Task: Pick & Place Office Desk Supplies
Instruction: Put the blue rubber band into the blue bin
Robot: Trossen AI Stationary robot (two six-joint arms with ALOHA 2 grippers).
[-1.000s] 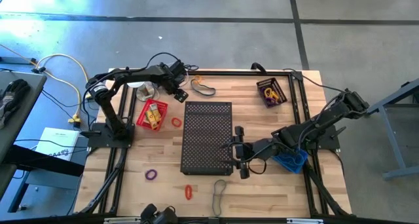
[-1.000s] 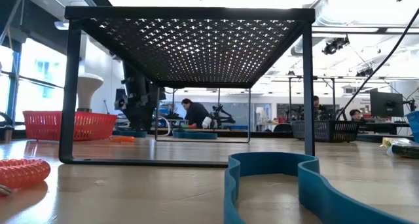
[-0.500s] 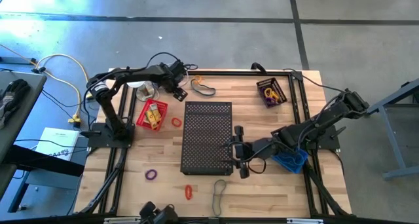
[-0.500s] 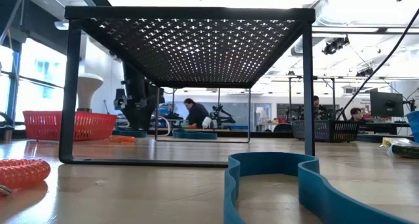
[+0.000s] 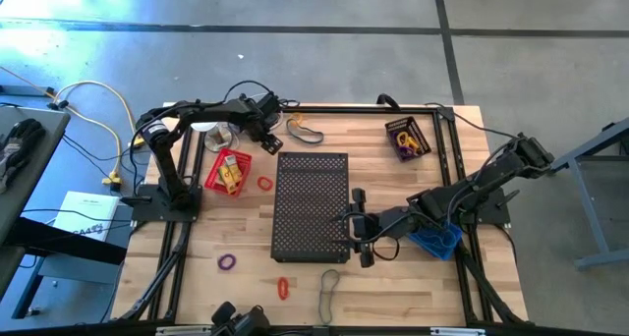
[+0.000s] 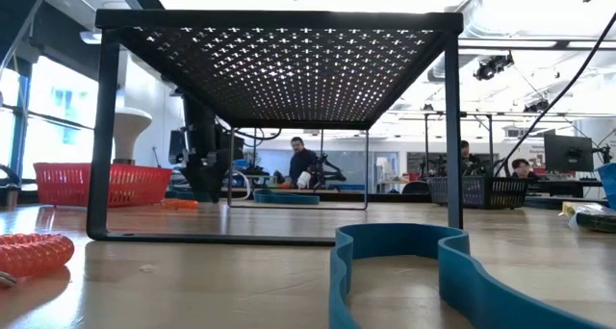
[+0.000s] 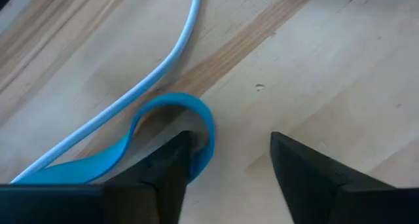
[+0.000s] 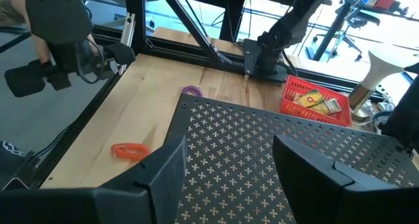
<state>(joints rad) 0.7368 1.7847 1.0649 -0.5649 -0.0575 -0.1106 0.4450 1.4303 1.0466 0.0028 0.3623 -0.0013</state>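
Note:
My left gripper (image 5: 267, 135) (image 7: 229, 152) stands open at the table's far left, pointing steeply down just above the wood. Its fingers straddle the looped end of a blue band (image 7: 196, 109) that lies flat beside a white cord (image 7: 163, 60). My right gripper (image 5: 352, 230) (image 8: 229, 165) hangs open above the right edge of the black perforated rack (image 5: 310, 203), holding nothing. Loose on the table are a red loop (image 5: 263, 183), a purple loop (image 5: 227, 262), an orange loop (image 5: 283, 288) and a grey-brown band (image 5: 329, 282). My left gripper comes from above with one finger (image 7: 173, 162) at the inner side of the blue band's looped end (image 7: 208, 129) and the other finger out on bare wood. Whether that finger touches the band, I cannot tell. The band lies flat on the table.
A red basket (image 5: 228, 171) with yellow pieces stands left of the rack, and a dark basket (image 5: 407, 138) at the far right. A second band (image 5: 307, 133) lies at the far edge near a white round disc (image 5: 211, 130) with cords. A blue object (image 5: 437, 241) lies under my right arm.
My left gripper has moved down slightly; my right gripper has not plainly moved. In the low view a person in the room behind the table has walked toward the right.

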